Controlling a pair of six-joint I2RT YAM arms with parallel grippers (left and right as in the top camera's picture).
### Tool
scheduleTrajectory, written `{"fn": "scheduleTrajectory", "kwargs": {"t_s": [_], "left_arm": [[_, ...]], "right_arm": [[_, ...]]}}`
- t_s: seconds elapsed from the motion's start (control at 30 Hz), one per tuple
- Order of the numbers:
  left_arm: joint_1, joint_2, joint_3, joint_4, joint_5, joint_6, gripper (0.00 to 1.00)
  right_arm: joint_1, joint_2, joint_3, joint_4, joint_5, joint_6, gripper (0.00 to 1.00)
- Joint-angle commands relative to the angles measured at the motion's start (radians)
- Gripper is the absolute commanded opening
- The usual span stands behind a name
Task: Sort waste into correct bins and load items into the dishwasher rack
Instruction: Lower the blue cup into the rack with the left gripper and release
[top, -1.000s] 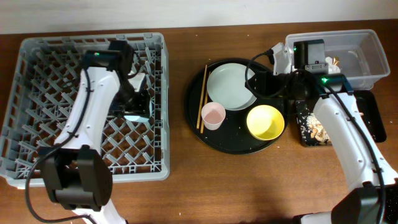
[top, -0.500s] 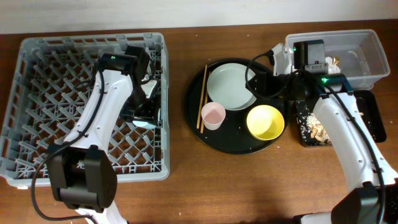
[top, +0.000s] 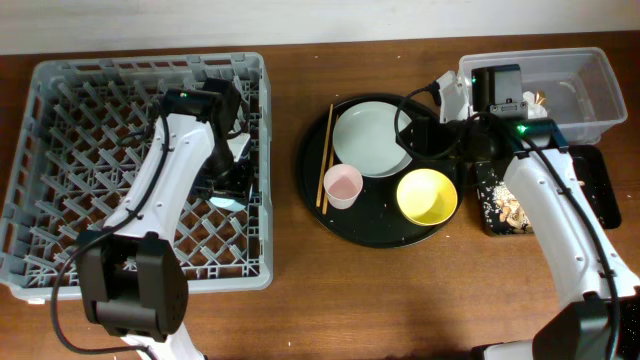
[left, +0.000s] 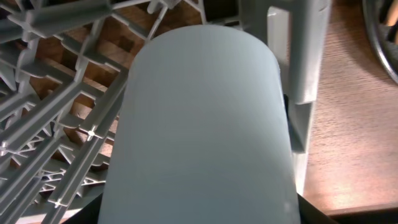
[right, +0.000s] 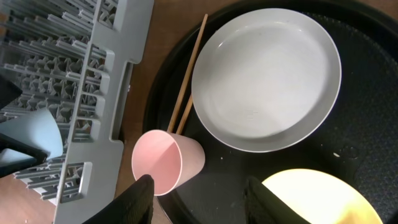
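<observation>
**One cup at the rack, four items left to load**

The left pincer (top: 226, 182) pinched the light blue cup (left: 199, 124) low inside the dishwasher rack (top: 60, 70), by its right wall; the plate (top: 368, 140), yellow bowl (top: 427, 196), pink cup (top: 343, 185) and chopsticks (top: 325, 160) lay on the round black tray (top: 370, 232); the right pincer (right: 200, 183) hung spread and empty above them; tan crumbs (top: 497, 205) sat in the shallow black bin (top: 600, 190), near the clear tub (top: 600, 70); the brown wooden worktop (top: 400, 300) met a pale wall (top: 300, 20) at its far edge.

Rack wall (left: 293, 62) (pegs (left: 59, 115) too) crowds the blue cup (left: 199, 124).
</observation>
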Motion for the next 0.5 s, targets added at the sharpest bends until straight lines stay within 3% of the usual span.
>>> {"fn": "scheduleTrajectory", "kwargs": {"t_s": [0.0, 0.2, 0.47], "left_arm": [[0.001, -0.01, -0.029, 0.008, -0.026, -0.01, 0.64], [0.005, -0.01, -0.027, 0.036, -0.025, -0.01, 0.96], [-0.001, -0.01, 0.085, 0.028, 0.006, -0.009, 0.96]], "right_arm": [[0.005, -0.002, 0.006, -0.003, 0.01, -0.015, 0.48], [0.005, -0.002, 0.006, -0.003, 0.01, -0.015, 0.48], [0.005, -0.002, 0.006, -0.004, 0.01, -0.014, 0.48]]}}
